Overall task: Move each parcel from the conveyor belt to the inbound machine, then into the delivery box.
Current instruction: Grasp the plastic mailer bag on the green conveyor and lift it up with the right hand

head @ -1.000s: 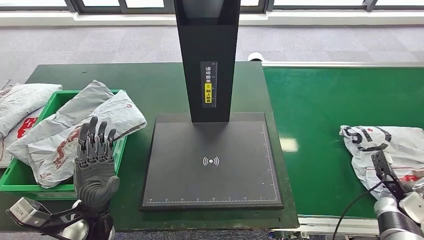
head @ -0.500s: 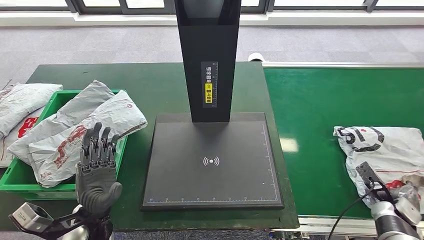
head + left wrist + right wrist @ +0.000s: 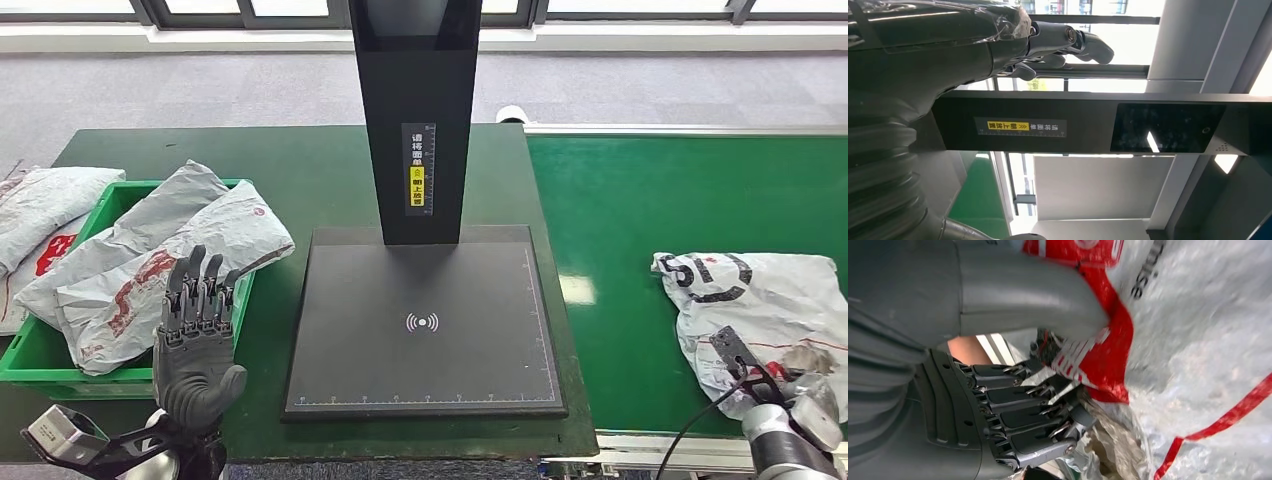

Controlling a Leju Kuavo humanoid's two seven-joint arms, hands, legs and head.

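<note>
The right hand (image 3: 1013,405), fingers clamped on the parcel (image 3: 760,305), holds its near edge, the scanner plate (image 3: 425,330) lying toward nine o'clock; the left hand (image 3: 195,340) waits with fingers apart.

Inbound machine (image 3: 423,330) at centre of the worktop (image 3: 300,170), its column (image 3: 415,110) rising from the rear edge of its platform. Delivery box (image 3: 40,355) to its left, holding parcels (image 3: 150,255). Conveyor belt (image 3: 640,230) to its right, carrying one parcel (image 3: 770,300) near the front edge. Left hand (image 3: 195,335) in front of the box; right hand (image 3: 1013,405) on the belt parcel.
</note>
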